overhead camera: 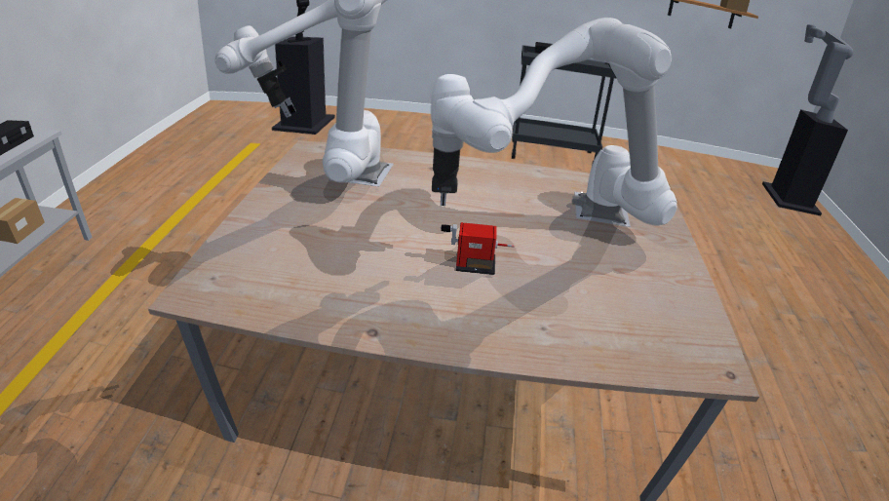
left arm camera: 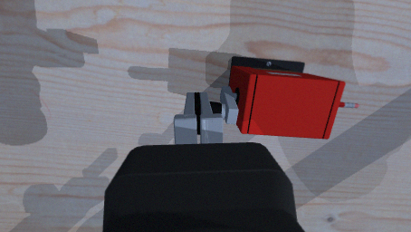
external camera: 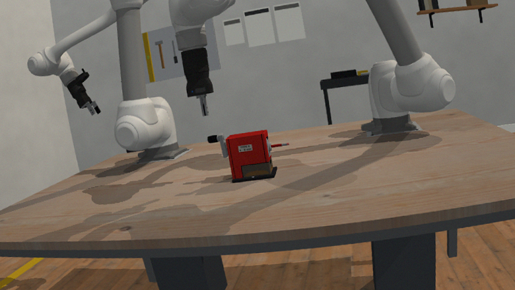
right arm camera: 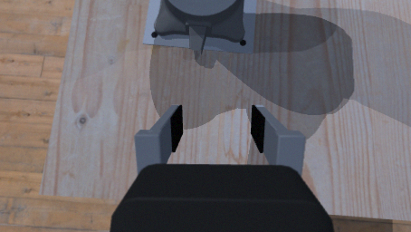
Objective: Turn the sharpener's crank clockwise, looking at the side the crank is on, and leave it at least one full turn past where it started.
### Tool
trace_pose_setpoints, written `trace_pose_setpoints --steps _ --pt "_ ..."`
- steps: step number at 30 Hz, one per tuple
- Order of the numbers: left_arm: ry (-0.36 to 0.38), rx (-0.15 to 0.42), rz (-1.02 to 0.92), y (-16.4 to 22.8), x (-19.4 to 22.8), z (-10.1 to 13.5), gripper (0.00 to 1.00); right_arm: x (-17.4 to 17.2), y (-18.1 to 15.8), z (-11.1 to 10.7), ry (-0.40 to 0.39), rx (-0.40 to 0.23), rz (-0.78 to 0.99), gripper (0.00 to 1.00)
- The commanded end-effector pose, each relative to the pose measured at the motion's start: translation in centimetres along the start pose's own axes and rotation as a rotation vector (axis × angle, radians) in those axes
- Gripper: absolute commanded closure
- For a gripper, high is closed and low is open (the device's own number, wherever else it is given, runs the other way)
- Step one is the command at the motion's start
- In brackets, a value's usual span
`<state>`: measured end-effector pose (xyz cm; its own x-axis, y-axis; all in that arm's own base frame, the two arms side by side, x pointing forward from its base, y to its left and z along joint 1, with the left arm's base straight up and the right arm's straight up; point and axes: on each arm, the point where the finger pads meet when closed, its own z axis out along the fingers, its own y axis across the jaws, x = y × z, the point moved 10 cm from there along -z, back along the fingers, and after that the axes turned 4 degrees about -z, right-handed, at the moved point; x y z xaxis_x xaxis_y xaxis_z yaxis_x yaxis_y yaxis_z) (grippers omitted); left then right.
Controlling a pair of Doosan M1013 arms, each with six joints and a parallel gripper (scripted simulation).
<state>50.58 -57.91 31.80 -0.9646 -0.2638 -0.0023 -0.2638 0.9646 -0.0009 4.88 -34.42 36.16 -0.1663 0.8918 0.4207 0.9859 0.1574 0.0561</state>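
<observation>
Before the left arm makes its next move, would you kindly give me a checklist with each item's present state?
1. Sharpener upright on the table: ok.
2. Pencil in the side opposite the crank: ok.
3. Left end effector shut, holding nothing: ok.
4. Left end effector touching the crank's black knob: not ok, it hangs above.
5. Right end effector away from the crank: ok.
6. Sharpener fixed firmly enough for cranking: cannot tell.

Pale wooden table, red sharpener on its black base
</observation>
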Motion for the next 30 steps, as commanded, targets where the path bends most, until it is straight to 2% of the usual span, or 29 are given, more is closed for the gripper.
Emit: trace_pose_setpoints --steps 1,10,12,13,27,29,30 --pt "0.005 0.001 0.168 -0.1 0.0 -0.1 1.00 0.1 -0.1 0.3 -0.002 0.002 0.007 0.00" --pt "0.004 0.002 0.569 0.2 -0.3 -0.1 1.00 0.1 -0.1 0.3 -0.002 0.002 0.007 0.00" --pt "0.004 0.002 0.569 0.2 -0.3 -0.1 1.00 0.1 -0.1 0.3 -0.002 0.002 0.007 0.00" --pt "0.004 0.002 0.669 0.3 -0.5 -0.1 1.00 0.1 -0.1 0.3 -0.002 0.002 0.007 0.00" --pt "0.004 0.003 1.288 0.0 -1.6 -0.1 1.00 0.1 -0.1 0.3 -0.002 0.002 0.007 0.00" --pt "0.004 0.003 1.288 0.0 -1.6 -0.1 1.00 0.1 -0.1 0.3 -0.002 0.002 0.007 0.00" --pt "0.003 0.004 1.350 0.0 -1.8 -0.1 1.00 0.1 -0.1 0.3 -0.002 0.002 0.007 0.00"
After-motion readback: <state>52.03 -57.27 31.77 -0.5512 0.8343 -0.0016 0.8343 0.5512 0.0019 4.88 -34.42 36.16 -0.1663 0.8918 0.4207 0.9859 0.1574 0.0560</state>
